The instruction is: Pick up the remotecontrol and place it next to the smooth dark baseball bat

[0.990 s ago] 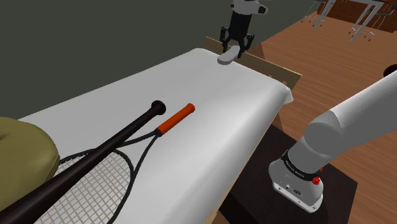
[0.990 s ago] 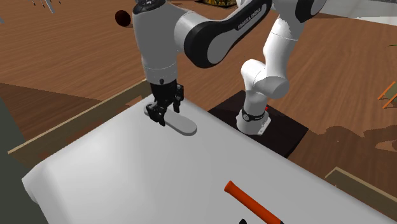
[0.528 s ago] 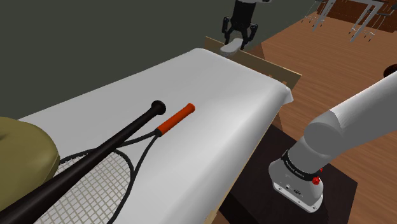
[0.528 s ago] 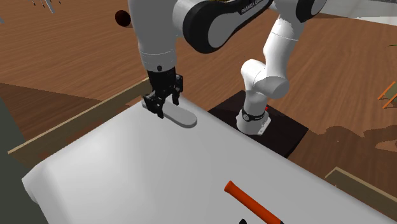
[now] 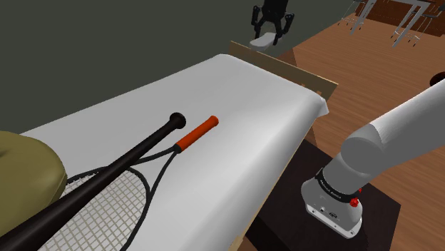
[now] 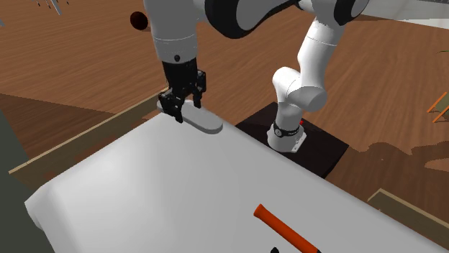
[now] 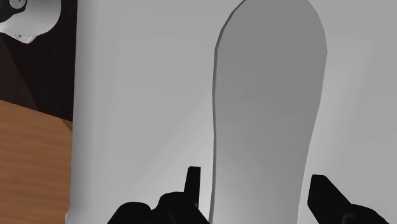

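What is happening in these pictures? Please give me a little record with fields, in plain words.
gripper: black, shut on the flat object
flat object: plain grey, oblong, apparently lifted just off the table's corner
table: white
bat: dark, lying on the table, far from the flat object
racket: orange grip, lying beside the bat
left to do: carry the flat object over and set it down next to the bat
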